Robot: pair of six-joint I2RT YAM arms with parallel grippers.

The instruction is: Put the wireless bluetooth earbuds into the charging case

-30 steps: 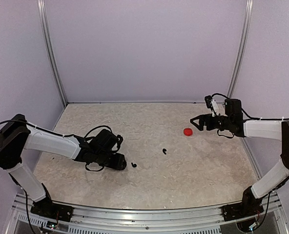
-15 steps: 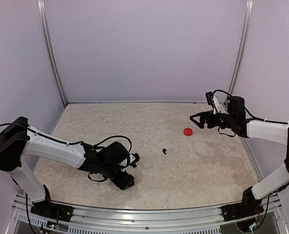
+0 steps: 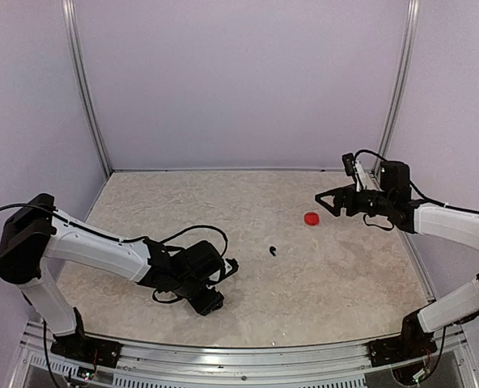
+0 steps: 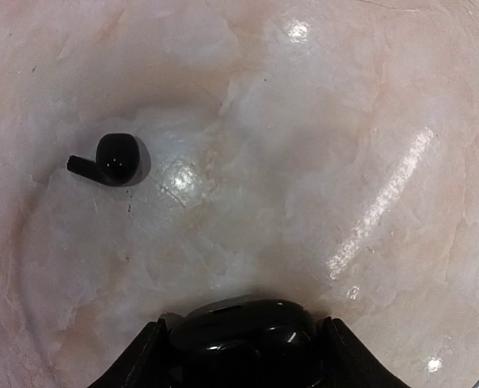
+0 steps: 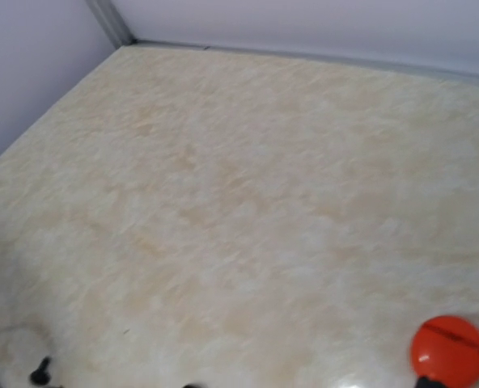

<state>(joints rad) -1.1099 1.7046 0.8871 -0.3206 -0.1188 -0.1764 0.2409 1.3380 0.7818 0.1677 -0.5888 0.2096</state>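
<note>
1. Left arm [image 3: 102,250]: it reaches from its base at the near left corner low across the table [image 3: 223,194]. The forearm lies almost flat and the wrist is bent down. The left gripper [image 4: 243,343] sits close over the surface by the near edge, left of centre.
2. Right arm [image 3: 446,218]: it stretches from the near right corner along the right edge, with the forearm level and raised. The right gripper [image 3: 326,205] points toward the left edge and hangs clear of the surface.
3. Red round case [image 3: 311,217]: it lies on the right half of the table, just beside the right gripper's tips and apart from them. The right wrist view shows it in the bottom right corner.
4. Black earbud [image 3: 272,250]: it lies near the table's centre, between the two grippers and well apart from both.
5. Second black earbud [image 4: 114,158]: it lies on the surface just ahead of the left fingers, touching nothing. Its short stem points to the left of the left wrist view.
6. Black cable [image 3: 192,234]: it loops above the left wrist.
7. Left fingers [image 4: 138,360]: they stand about half spread and clamp a glossy black case [image 4: 239,317] from both sides. The case fills the gap between them.
8. Right fingers [image 3: 319,199]: they are spread wide and hold nothing.
</note>
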